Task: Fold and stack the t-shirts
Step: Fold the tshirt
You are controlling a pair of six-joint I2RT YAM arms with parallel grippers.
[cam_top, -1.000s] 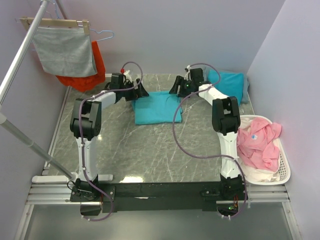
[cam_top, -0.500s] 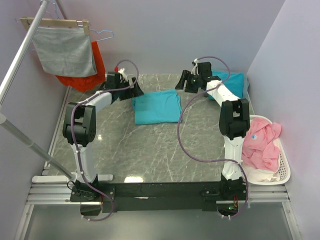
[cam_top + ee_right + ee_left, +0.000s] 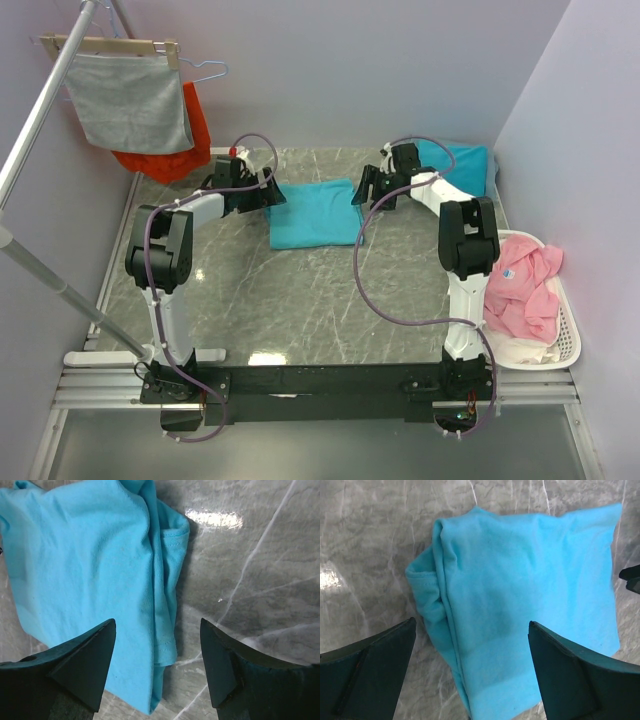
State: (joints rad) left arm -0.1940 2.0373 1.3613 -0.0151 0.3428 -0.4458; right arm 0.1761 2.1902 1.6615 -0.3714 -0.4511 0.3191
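A folded turquoise t-shirt [image 3: 314, 213] lies on the marble table at the far middle. It fills the left wrist view [image 3: 530, 595] and shows in the right wrist view [image 3: 85, 580]. A second turquoise t-shirt [image 3: 462, 163] lies folded at the far right corner. My left gripper [image 3: 277, 190] is open and empty over the shirt's left edge [image 3: 471, 630]. My right gripper [image 3: 360, 190] is open and empty over the shirt's right edge [image 3: 157, 625].
A white basket [image 3: 568, 330] with pink and white clothes stands at the right. A grey cloth [image 3: 130, 100] and an orange-red garment [image 3: 185, 140] hang on a rack at the far left. A metal pole [image 3: 40, 110] runs along the left side.
Both grippers have moved slightly apart to the folded shirt's two side edges. The shirt has stayed in place.
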